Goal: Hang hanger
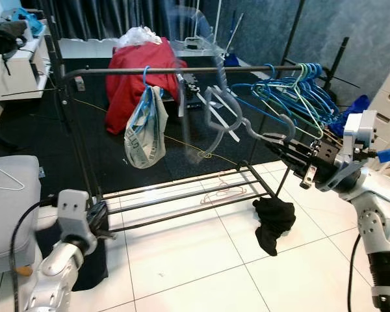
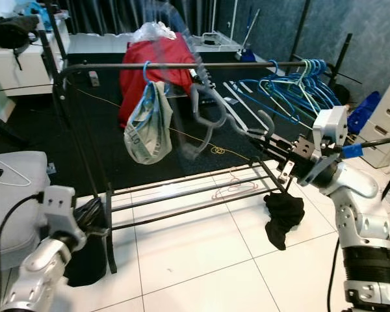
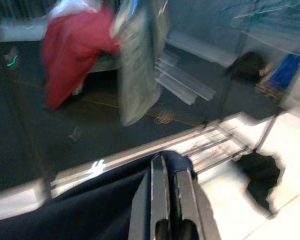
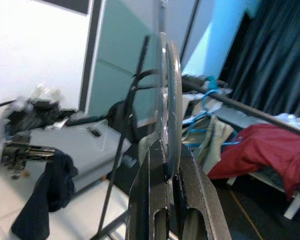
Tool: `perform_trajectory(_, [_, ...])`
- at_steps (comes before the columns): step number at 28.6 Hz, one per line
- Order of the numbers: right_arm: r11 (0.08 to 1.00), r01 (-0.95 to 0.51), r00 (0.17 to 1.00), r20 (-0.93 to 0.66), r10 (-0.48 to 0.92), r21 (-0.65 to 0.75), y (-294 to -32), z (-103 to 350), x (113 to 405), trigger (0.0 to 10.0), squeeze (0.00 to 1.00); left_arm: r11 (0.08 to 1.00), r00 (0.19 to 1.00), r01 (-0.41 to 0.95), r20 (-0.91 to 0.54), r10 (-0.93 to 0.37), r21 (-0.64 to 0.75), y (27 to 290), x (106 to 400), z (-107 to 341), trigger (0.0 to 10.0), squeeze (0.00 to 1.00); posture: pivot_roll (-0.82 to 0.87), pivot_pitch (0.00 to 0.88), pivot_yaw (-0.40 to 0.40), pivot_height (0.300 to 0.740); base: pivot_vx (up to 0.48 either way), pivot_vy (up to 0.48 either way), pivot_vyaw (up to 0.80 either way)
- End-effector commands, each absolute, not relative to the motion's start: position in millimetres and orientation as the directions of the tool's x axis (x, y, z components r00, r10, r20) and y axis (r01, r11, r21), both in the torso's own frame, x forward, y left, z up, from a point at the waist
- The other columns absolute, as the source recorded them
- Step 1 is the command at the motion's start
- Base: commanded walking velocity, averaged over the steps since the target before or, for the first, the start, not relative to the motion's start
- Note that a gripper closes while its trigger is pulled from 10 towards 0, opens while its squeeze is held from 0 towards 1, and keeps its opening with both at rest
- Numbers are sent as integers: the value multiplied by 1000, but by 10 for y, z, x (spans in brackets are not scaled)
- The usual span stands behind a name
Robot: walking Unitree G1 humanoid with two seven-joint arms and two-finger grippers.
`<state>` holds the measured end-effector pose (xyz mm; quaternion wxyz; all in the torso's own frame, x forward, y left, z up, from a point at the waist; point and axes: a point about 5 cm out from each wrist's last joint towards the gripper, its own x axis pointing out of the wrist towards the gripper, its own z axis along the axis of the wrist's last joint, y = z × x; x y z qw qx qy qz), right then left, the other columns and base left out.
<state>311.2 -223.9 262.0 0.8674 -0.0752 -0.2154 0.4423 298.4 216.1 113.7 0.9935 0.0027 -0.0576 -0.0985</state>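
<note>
Rack (image 1: pixel 84 162): stands centre, its rail (image 1: pixel 182 70) running left to right.
Bag (image 1: pixel 145 130): hangs from rail, left of middle.
Hangers (image 1: pixel 292 91): bunched at rail's right end.
Held hanger (image 1: pixel 224 114): just before rail, right of bag.
Cloth (image 1: pixel 274 221): on floor, beside rack's right foot.
Garment (image 1: pixel 136 75): behind rack.

home | clothes rack (image 1: pixel 182 69) | bed (image 1: pixel 97 49) | tiled floor (image 1: pixel 201 260)

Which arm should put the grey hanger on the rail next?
The right. Its gripper already holds the grey hanger up near the rail; the left gripper sits low, clamped on dark cloth.
</note>
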Motion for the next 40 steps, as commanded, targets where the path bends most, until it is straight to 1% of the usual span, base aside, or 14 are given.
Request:
perform_trajectory(1, [584, -760, 529, 251, 811, -285, -2187, 2492, 3095, 10000, 0, 951, 934, 308, 181, -309, 31, 1954, 3003, 1305, 0, 0, -120, 65, -88, 740, 0, 0, 0])
perform_trajectory(4, [578, -781, 558, 153, 816, -238, -2151, 2302, 3086, 10000, 0, 952, 932, 294, 196, -305, 84, 1960, 3074, 1425, 0, 0, -120, 65, -87, 740, 0, 0, 0])
perform_trajectory(5, [564, -808, 573, -4, 820, -174, -2126, 2040, 3055, 10000, 0, 954, 937, 255, 204, -284, 155, 2003, 3169, 1547, 0, 0, -117, 64, -86, 740, 0, 0, 0])
perform_trajectory(6, [564, -808, 573, -4, 820, -174, -2126, 2040, 3055, 10000, 0, 954, 937, 255, 204, -284, 155, 2003, 3169, 1547, 0, 0, -117, 64, -86, 740, 0, 0, 0])
perform_trajectory(7, [569, -817, 577, -148, 804, -95, -2121, 1788, 3010, 10000, 0, 953, 935, 235, 222, -275, 190, 2026, 3254, 1670, 0, 0, -115, 63, -81, 740, 0, 0, 0])
perform_trajectory(8, [569, -817, 577, -148, 804, -95, -2121, 1788, 3010, 10000, 0, 953, 935, 235, 222, -275, 190, 2026, 3254, 1670, 0, 0, -115, 63, -81, 740, 0, 0, 0])
perform_trajectory(9, [580, -813, 571, -249, 782, -45, -2117, 1598, 2965, 10000, 0, 946, 930, 234, 233, -285, 225, 2029, 3313, 1761, 0, 0, -114, 62, -75, 740, 0, 0, 0])
perform_trajectory(12, [608, -793, 557, -366, 746, 32, -2082, 1328, 2886, 10000, 0, 921, 924, 240, 219, -314, 308, 2029, 3388, 1855, 0, 0, -115, 62, -64, 740, 0, 0, 0])
perform_trajectory(15, [628, -778, 542, -487, 685, 18, -2036, 1021, 2789, 10000, 0, 908, 925, 230, 213, -316, 350, 2059, 3439, 1939, 0, 0, -113, 63, -56, 740, 0, 0, 0])
perform_trajectory(24, [588, -806, 485, -488, 726, 74, -1903, 935, 2672, 10000, 0, 876, 904, 279, 201, -378, 393, 1994, 3440, 1971, 0, 0, -109, 64, -50, 740, 0, 0, 0])
perform_trajectory(26, [508, -850, 383, -504, 774, 135, -1805, 946, 2556, 10000, 0, 852, 875, 333, 206, -439, 403, 1895, 3436, 1992, 0, 0, -105, 59, -42, 740, 0, 0, 0])
perform_trajectory(27, [508, -850, 383, -504, 774, 135, -1805, 946, 2556, 10000, 0, 852, 875, 333, 206, -439, 403, 1895, 3436, 1992, 0, 0, -105, 59, -42, 740, 0, 0, 0])
perform_trajectory(28, [476, -867, 334, -536, 775, 148, -1790, 931, 2501, 10000, 0, 847, 864, 349, 212, -456, 401, 1856, 3442, 2000, 0, 0, -105, 55, -43, 740, 0, 0, 0])
perform_trajectory(40, [457, -859, 207, -660, 722, 231, -1849, 854, 2355, 10000, 0, 855, 866, 339, 225, -447, 391, 1845, 3513, 2042, 0, 0, -104, 48, -45, 740, 0, 0, 0])
